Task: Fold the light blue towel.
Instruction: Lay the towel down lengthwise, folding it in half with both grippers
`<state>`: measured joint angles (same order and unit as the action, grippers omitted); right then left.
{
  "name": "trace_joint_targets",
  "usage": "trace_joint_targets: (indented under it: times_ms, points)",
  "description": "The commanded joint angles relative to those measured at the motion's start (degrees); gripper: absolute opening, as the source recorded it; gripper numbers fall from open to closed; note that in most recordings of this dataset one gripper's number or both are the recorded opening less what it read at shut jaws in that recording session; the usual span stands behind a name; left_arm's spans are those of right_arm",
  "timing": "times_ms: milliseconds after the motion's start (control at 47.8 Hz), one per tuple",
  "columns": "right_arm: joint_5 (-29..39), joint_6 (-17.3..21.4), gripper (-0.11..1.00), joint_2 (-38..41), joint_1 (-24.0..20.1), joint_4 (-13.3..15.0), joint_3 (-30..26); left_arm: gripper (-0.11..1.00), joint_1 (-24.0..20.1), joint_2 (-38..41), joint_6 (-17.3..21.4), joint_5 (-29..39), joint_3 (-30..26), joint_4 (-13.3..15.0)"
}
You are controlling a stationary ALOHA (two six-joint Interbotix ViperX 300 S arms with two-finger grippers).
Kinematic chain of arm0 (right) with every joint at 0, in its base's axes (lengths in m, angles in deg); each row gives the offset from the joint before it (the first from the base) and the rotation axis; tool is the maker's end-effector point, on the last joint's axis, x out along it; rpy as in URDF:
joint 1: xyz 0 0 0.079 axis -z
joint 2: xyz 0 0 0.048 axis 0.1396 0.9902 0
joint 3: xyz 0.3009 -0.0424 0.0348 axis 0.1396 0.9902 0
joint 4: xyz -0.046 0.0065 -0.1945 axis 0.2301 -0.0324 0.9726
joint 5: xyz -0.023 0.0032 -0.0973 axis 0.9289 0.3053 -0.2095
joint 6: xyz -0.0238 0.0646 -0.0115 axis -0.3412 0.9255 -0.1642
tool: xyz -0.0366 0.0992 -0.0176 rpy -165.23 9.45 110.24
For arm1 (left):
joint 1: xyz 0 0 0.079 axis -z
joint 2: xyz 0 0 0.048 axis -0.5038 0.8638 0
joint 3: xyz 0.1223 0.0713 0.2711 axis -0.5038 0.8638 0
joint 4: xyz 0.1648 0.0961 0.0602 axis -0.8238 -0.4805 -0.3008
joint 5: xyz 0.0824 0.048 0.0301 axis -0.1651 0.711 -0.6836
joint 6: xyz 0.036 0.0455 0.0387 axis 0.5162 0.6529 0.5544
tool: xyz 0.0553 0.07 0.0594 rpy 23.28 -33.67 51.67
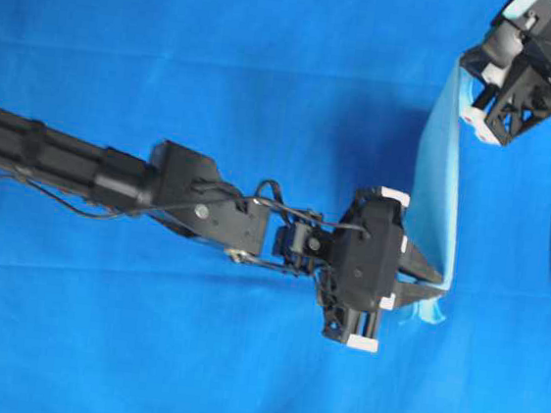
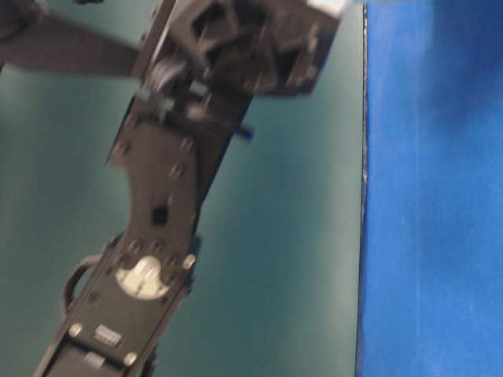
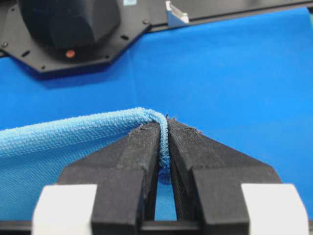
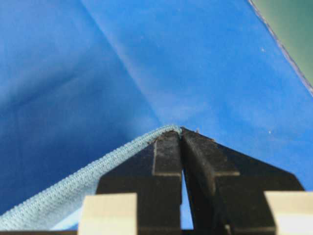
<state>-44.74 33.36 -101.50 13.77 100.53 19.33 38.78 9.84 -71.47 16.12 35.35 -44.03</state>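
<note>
Surface: a deep royal-blue table covering (image 1: 223, 53), smooth, with faint creases, fills the overhead view. The table-level view is blurred; it shows the covering's edge against a dark green background (image 2: 291, 259) and a black arm segment close to the lens.

Towel: the pale sky-blue woven microfibre towel (image 1: 439, 174) hangs between the two grippers as a narrow band seen nearly edge-on from overhead, running from upper right down to centre right. It is lifted off the covering along its top edge; whether its lower part touches the covering cannot be told.

Left gripper (image 3: 164, 132): black jaws closed tight on the towel's hemmed edge, which curls up over the fingertips; cloth drapes away to the left in the wrist view. Overhead, this gripper sits at the band's lower end.

Right gripper (image 4: 181, 134): jaws likewise pinched together on a hemmed corner of the towel, cloth trailing to lower left. Overhead, it holds the band's upper end, near the frame's top right corner.
</note>
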Motion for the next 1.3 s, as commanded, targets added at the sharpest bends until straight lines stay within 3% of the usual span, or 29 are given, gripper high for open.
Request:
trace_joint_targets:
  times_ms: [0, 251, 503, 670, 1089, 1277]
  points:
    - [-0.35, -0.18, 0.02, 0.97, 1.85, 0.35, -1.23, 0.03, 1.58, -0.44, -0.79, -0.70, -2.02, -0.18]
    - [-8.79, -2.20, 0.02, 13.89, 1.85, 0.62, -6.15, 0.03, 1.41, -2.64, -3.08, -2.29, 5.01, 0.35]
    - [-15.82, -2.81, 0.02, 25.75, 1.76, 0.70, -13.97, 0.03, 1.76, -7.21, -11.51, -7.03, 17.31, 0.35]
    - [-17.75, -2.81, 0.02, 29.79, 1.49, 0.70, -15.56, 0.03, 2.29, -8.96, -15.47, -7.47, 22.68, 0.35]
    - [-20.04, -2.90, 0.02, 31.11, -1.32, 0.70, -14.68, 0.05, 2.29, -8.17, -16.00, -7.38, 23.55, 0.35]
    - [-20.39, -2.55, 0.03, 31.11, -2.29, 0.62, -14.68, 0.28, 2.29, -8.26, -16.17, -7.03, 23.47, 0.35]
